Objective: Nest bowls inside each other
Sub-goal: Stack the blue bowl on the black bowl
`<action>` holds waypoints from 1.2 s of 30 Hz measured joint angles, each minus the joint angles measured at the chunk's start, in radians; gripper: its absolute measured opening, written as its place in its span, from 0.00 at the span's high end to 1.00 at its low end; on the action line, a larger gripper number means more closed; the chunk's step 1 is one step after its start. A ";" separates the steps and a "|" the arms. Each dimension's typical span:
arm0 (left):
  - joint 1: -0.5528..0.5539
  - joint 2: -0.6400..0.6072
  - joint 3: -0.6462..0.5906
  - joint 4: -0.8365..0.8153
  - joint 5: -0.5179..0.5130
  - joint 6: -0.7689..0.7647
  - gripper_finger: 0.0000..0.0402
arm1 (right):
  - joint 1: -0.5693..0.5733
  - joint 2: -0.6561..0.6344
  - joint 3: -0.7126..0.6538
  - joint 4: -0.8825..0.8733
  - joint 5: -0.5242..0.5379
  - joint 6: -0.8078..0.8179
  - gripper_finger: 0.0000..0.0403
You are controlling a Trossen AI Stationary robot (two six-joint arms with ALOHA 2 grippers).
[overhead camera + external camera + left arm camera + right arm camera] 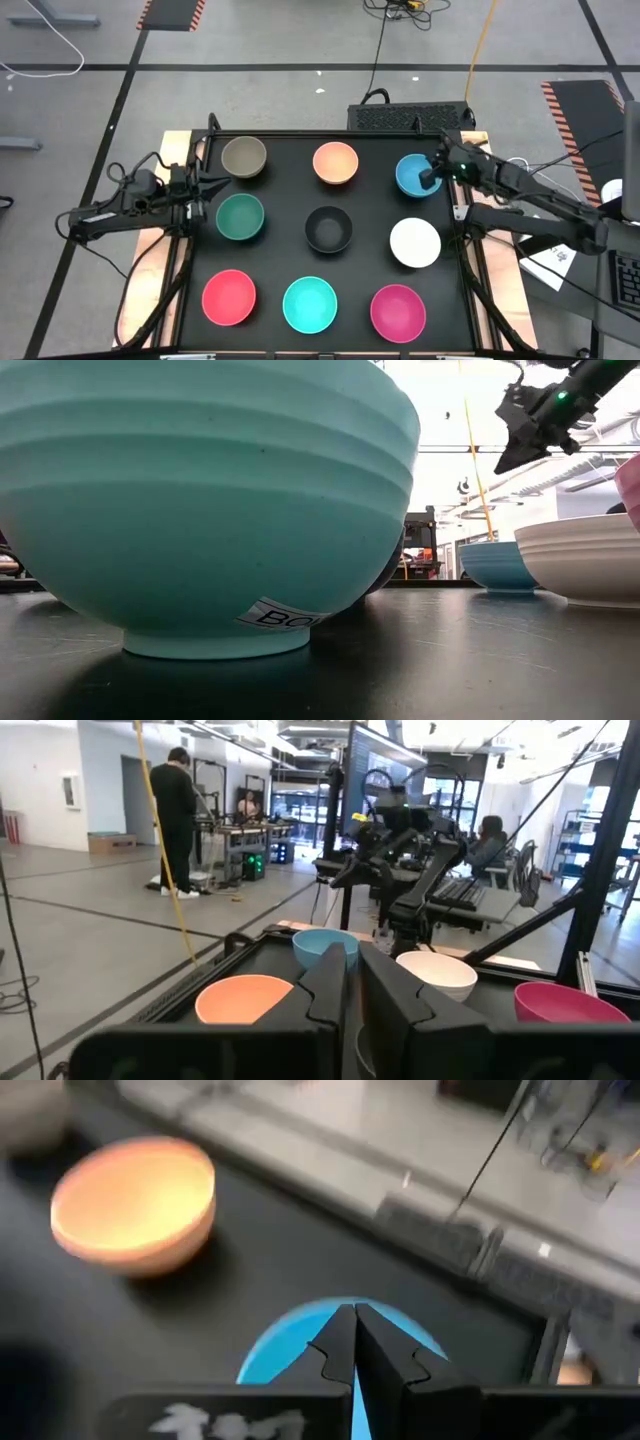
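High view showed the right tool [432, 172], fingers pressed together, poised over the blue bowl [412, 178] for a pickup, while the left tool [210, 188], also closed, waited beside the dark green bowl [240, 217] on the table [365, 205].

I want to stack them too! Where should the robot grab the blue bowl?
Probably by its thin rim, coming straight down from above. The blue bowl sits upright and open, and the right gripper hangs over its edge, fingers together.
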 joint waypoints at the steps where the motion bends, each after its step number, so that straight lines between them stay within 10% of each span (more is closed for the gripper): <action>1: 0.000 0.000 0.000 0.001 0.007 0.003 0.92 | -0.019 0.021 0.019 -0.039 -0.012 -0.004 1.00; 17: 0.000 0.000 0.000 0.000 0.071 0.004 0.92 | -0.356 0.224 0.108 -0.245 -0.389 -0.212 0.72; 36: 0.000 0.000 -0.002 -0.008 0.076 -0.005 0.92 | -0.541 0.471 0.242 -0.358 -0.443 -0.338 0.52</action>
